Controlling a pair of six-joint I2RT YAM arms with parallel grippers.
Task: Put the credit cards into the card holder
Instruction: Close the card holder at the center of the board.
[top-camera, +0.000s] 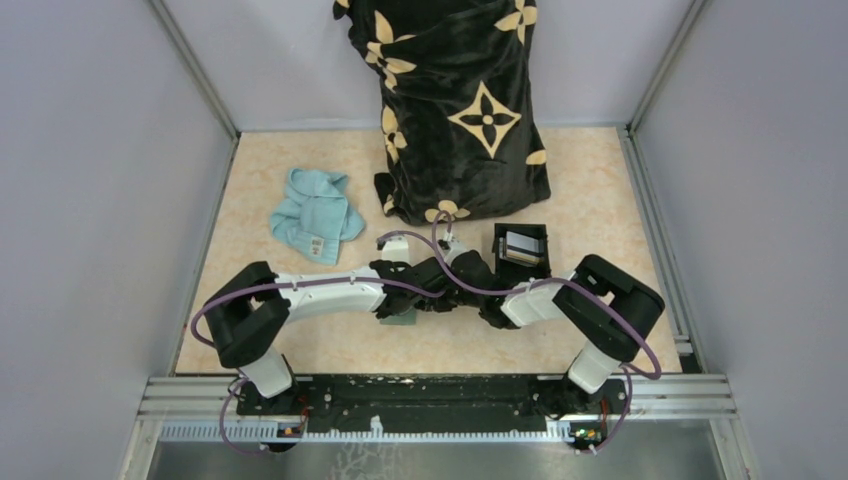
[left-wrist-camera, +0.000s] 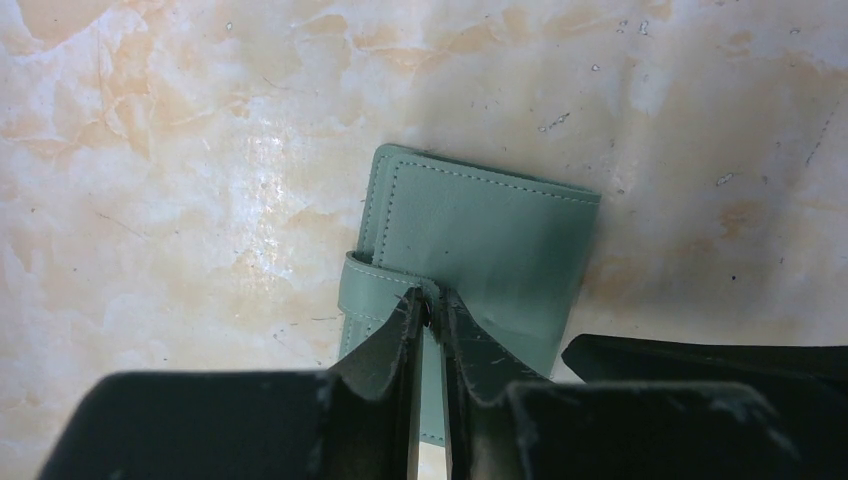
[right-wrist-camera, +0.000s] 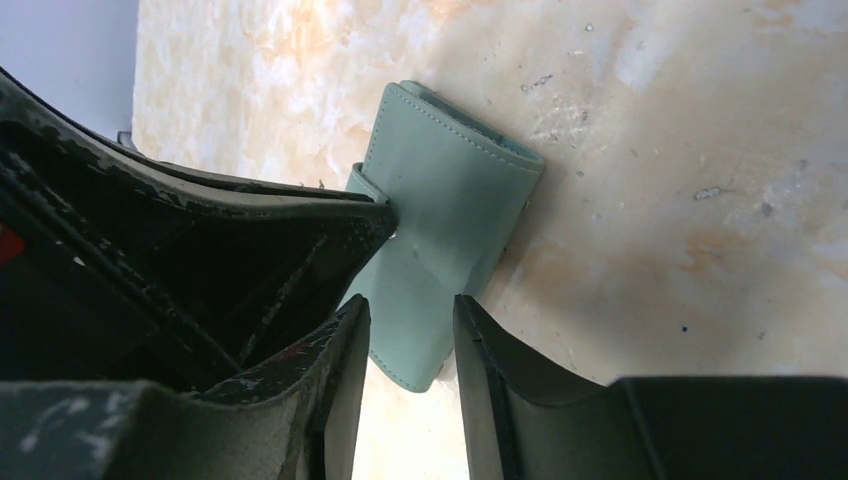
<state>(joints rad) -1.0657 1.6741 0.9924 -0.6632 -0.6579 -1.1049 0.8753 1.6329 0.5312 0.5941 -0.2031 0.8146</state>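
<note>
Because it lies folded shut on the beige marbled tabletop (left-wrist-camera: 150, 200), the small sage-green card holder (left-wrist-camera: 480, 240) shows only its outer face: a soft, roughly square wallet with a smooth matte skin, a line of pale stitching running just inside its edges, and a narrow closure strap (left-wrist-camera: 375, 285) of the same green wrapping round one side. In the top view it sits near the front middle of the table, mostly hidden under the two wrists that meet above it. The left pincer (left-wrist-camera: 428, 300) is closed down to a thin slit, its two dark, scuffed fingertips pinching the free end of that strap, which lifts slightly into them. The right pincer (right-wrist-camera: 410, 300) stands open, jaws plainly apart, straddling the wallet's lower corner from above; whether either finger touches the leather cannot be told. Some pale silvery credit cards (top-camera: 520, 243) lie face up in a black square box (top-camera: 497, 250) just behind the right wrist, apart from the wallet.
</note>
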